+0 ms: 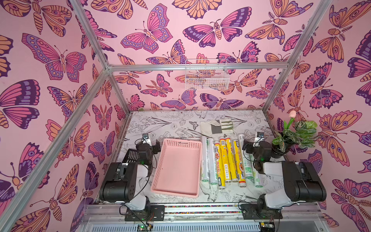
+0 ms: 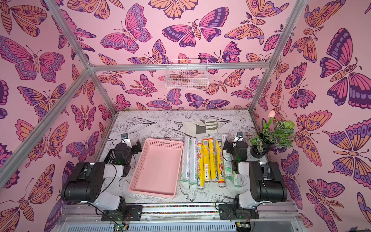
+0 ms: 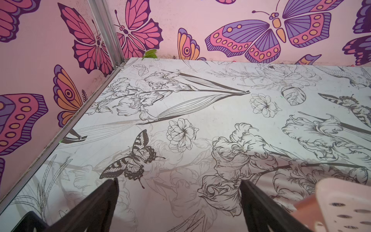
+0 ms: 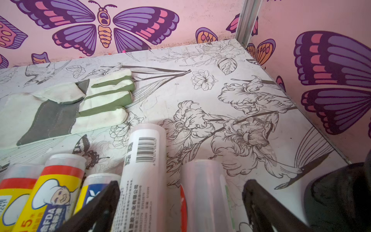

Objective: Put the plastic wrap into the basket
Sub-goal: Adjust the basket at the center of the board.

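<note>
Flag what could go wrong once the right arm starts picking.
The plastic wrap rolls lie tightly side by side, so the open right gripper may nudge neighbours.
The potted plant stands close beside the right arm; a wide swing could topple it.
The basket looks barely longer than a roll; a skewed one may catch its rim.

Table (image 1: 160, 122): white top, black floral line print.
Glove (image 1: 217, 126): white and green, flat on table, near its far edge.
Plant (image 1: 301, 134): potted, at table's right edge.
Wire basket (image 1: 206, 75): white, on wall above table.
</note>
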Tool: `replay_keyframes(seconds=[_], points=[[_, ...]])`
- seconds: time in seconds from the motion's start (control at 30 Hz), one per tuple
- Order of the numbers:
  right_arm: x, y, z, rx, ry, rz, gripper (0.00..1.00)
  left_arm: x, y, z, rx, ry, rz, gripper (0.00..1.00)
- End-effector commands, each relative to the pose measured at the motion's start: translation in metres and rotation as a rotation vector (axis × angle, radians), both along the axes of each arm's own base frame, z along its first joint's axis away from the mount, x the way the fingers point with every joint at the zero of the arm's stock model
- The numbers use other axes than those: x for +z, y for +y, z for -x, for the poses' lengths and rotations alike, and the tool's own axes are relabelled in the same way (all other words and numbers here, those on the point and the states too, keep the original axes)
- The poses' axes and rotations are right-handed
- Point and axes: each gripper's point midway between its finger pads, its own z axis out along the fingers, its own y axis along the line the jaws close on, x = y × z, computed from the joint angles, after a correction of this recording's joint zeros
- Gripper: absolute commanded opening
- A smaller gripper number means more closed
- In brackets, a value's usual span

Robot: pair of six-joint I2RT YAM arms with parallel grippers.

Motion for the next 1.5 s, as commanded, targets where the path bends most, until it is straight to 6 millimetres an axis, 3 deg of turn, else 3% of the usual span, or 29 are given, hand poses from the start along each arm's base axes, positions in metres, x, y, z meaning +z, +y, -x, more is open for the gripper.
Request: replay_keyframes(seconds=[0.0,0.57,0.67,0.73,0.87,1.0,1.07,1.1,1.13,1.23,1.33,1.47], points=[[0.009,-0.003,-0.006,-0.010,-0.022,0.002,0.99,-0.006,-0.006,0.000,-0.032,0.025,-0.001,1.00],[0.009,-0.002,-0.005,-0.006,-0.023,0.002,0.99,-0.004,-0.004,0.002,-0.023,0.015,-0.002,1.00],[0.015,0.006,-0.003,0.035,-0.040,0.012,0.99,0.014,0.004,0.006,0.028,-0.045,0.000,1.00],[0.031,0.007,-0.001,0.036,-0.073,0.021,0.99,0.018,0.011,0.025,0.071,-0.042,0.006,1.00],[0.049,-0.004,0.009,-0.059,0.058,-0.037,0.99,0.050,0.023,0.047,0.153,-0.062,0.055,1.00],[0.079,0.002,0.022,-0.156,0.094,-0.313,0.99,0.078,0.029,0.069,0.231,-0.121,0.202,1.00],[0.094,0.036,0.026,-0.002,0.136,-0.447,0.99,0.084,0.028,0.078,0.257,-0.152,0.330,1.00],[0.106,0.065,0.029,0.154,0.147,-0.527,0.99,0.101,0.025,0.079,0.257,-0.193,0.415,1.00],[0.116,0.089,0.032,0.286,0.148,-0.610,1.00,0.103,0.021,0.083,0.257,-0.197,0.499,1.00],[0.125,0.139,0.046,0.472,0.254,-0.793,0.87,0.104,-0.009,0.088,0.119,-0.137,0.612,1.00],[0.110,0.193,0.072,0.592,0.424,-0.680,0.80,0.094,-0.040,0.093,-0.011,0.015,0.684,1.00],[0.081,0.244,0.103,0.644,0.574,-0.411,0.73,0.060,-0.065,0.105,-0.032,0.255,0.812,1.00]])
